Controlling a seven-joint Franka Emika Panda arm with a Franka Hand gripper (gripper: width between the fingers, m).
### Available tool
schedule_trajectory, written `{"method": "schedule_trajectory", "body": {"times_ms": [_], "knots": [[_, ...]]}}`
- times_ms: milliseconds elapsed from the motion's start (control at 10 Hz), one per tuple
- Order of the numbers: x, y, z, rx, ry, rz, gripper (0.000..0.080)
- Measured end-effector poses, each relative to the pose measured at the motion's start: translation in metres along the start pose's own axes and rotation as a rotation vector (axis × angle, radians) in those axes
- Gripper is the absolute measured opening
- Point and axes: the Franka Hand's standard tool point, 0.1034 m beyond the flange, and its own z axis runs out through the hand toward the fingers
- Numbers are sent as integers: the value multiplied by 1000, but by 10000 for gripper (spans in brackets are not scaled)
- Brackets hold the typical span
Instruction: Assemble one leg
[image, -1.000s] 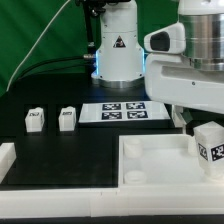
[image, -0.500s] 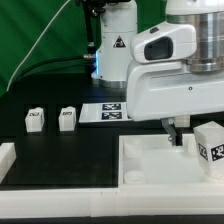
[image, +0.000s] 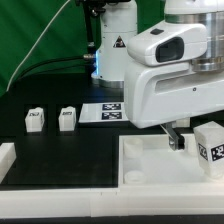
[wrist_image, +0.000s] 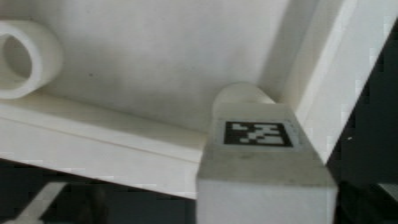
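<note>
Fingers (image: 178, 136) of the gripper (image: 178, 141) show only as one dark stub under the arm's white housing (image: 170, 90), but they are spread open. Between them the leg (image: 210, 147) stands upright, tag toward the camera, at the exterior view's right end of the tray (image: 150, 172). My wrist view puts it close against an inside corner of the tray wall, with a round socket (wrist_image: 18, 58) well apart from it, and I can't say whether it is seated in anything. Out on the black table a spare leg (image: 34, 120) and its twin (image: 67, 119) stand near each other, with the marker board (image: 108, 113) beyond, half hidden by the housing. The fingers look to be around the leg, one on each side; my worry is that going lower could nudge the light block over, shove it along the wall, or land a fingertip on the tray rim. Against a second ago, the housing has swung toward the exterior view's left, covering more of the marker board, and the fingers have stayed at the same height; the three legs I can see look unmoved
</note>
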Motion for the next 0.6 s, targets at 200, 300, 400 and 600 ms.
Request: {"method": "schedule_trajectory", "body": {"times_ms": [200, 300, 400, 600], "knots": [[0, 0, 0, 0, 0, 0, 415], [0, 0, 0, 0, 1, 0, 415], [1, 0, -1, 0, 4, 0, 305], [1, -1, -1, 0, 4, 47, 304]]}}
